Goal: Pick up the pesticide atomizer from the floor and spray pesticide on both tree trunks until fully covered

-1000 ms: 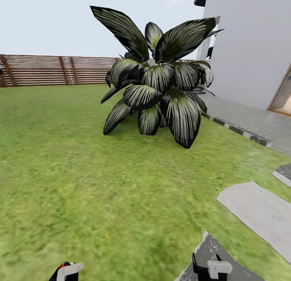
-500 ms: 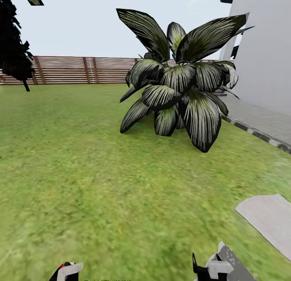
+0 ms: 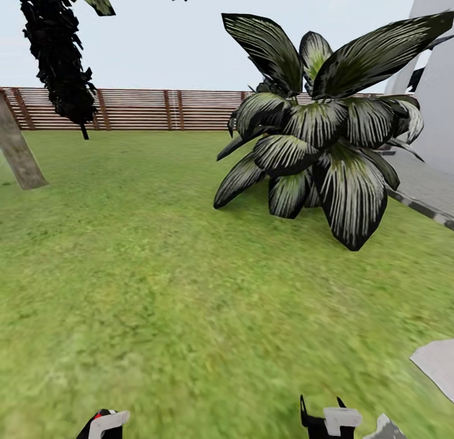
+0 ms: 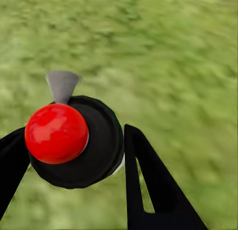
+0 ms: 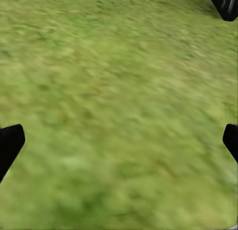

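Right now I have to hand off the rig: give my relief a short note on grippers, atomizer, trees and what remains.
Left gripper: shut on the pesticide atomizer, red dot up.
Right gripper: open, nothing in it, over grass.
One tree trunk stands at the far left of the head view, before the fence; the broad-leaved shrub ahead right is no target.
Done: pickup. Left: reach and spray both trunks; no spray visible on this one.

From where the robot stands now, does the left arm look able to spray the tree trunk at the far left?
Probably not yet. The left gripper holds the pesticide atomizer, but the tree trunk stands well off across open grass, apparently beyond the arm's reach.
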Robot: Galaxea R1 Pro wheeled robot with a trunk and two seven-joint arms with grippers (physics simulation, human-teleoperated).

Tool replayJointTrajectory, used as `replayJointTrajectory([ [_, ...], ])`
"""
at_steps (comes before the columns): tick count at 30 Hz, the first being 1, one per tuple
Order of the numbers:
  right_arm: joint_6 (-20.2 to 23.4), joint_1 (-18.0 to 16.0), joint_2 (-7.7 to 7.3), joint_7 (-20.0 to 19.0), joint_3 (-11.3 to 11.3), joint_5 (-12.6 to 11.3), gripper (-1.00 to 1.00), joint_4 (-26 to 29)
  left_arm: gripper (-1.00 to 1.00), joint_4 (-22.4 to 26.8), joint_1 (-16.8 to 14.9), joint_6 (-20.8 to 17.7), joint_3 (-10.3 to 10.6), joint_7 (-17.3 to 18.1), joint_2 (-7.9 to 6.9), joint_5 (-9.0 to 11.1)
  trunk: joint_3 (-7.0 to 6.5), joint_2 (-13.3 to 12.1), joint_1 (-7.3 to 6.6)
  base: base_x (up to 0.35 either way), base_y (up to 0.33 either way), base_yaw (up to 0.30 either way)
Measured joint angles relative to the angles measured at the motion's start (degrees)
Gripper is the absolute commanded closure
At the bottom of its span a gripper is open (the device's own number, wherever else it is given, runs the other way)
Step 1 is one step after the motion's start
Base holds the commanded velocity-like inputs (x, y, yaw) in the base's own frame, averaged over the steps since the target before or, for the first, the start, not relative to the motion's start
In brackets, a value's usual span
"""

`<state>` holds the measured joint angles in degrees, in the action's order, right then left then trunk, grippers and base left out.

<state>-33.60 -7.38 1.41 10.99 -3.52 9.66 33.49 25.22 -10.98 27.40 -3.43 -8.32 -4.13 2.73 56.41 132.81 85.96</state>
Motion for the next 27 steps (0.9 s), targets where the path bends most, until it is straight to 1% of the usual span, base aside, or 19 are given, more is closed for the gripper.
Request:
replayJointTrajectory([
  [8,-0.01,0.0,0.0,0.0,0.0,0.0,-1.0,0.0,1.0,0.0,0.0,-0.01,-0.02,-0.02,0.0,0.0,0.0,0.0,0.0,0.291,0.175,0.279],
  [27,0.03,0.0,0.0,0.0,0.0,0.0,-1.0,0.0,1.0,0.0,0.0,0.02,0.0,-0.02,0.0,0.0,0.0,0.0,0.0,0.28,0.217,0.279],
])
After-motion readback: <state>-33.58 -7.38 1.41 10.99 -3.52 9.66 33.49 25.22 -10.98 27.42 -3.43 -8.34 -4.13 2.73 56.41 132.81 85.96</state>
